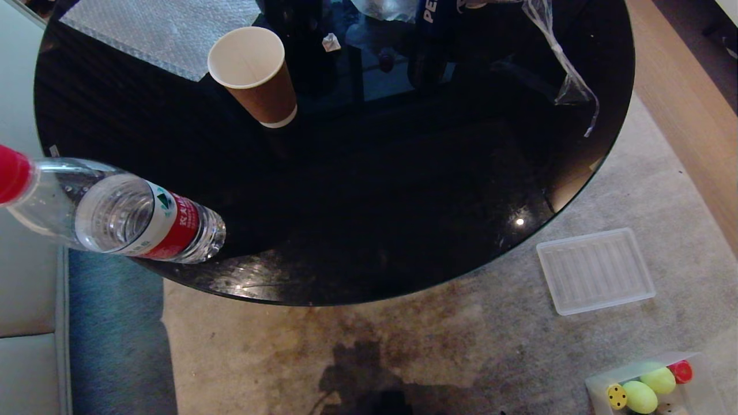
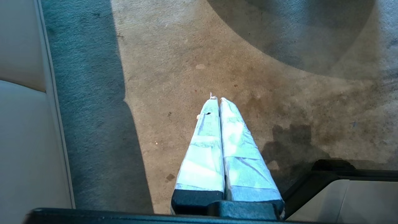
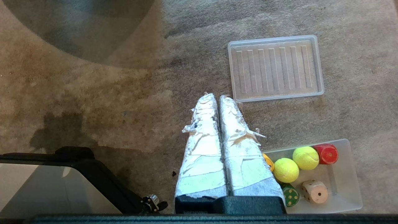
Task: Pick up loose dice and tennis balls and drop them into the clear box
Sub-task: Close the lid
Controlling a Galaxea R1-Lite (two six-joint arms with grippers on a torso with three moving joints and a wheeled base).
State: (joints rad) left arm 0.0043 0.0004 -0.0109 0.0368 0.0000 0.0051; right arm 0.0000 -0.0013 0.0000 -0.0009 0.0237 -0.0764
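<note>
Both my hands hang over the carpet, fingers pressed together, holding nothing. My right hand (image 3: 217, 97) points down at bare carpet. Just beside it, on the side away from my other arm, sits the clear box (image 3: 348, 174) on the floor.

Inside the box I count two tennis balls (image 3: 286, 170) touching each other, a red die (image 3: 326, 154) against the second ball, a beige die (image 3: 314, 191), a dark green die (image 3: 290, 196), and a yellow die (image 3: 268, 161) half hidden behind my right fingers. I see no die or ball lying loose on the carpet, so I judge the gathering is finished, or nearly so.

If any needed lifting, I judge the balls light, fuzzy and slightly yielding, easy to pinch across the middle but quick to roll. The dice look hard and smooth with rounded corners; I would grip two flat opposite faces, not the edges, where fingers could slip.

Past my right fingertips, near but apart from the box, lies a flat ribbed lid (image 3: 276, 68).

My left hand (image 2: 217, 99) hangs over stained carpet, with a pale sofa edge (image 2: 25, 124) at its side, well apart from the box.

Farther off stands a round black table (image 1: 369, 230) carrying a water bottle (image 1: 121, 216) and a paper cup (image 1: 253, 75).
</note>
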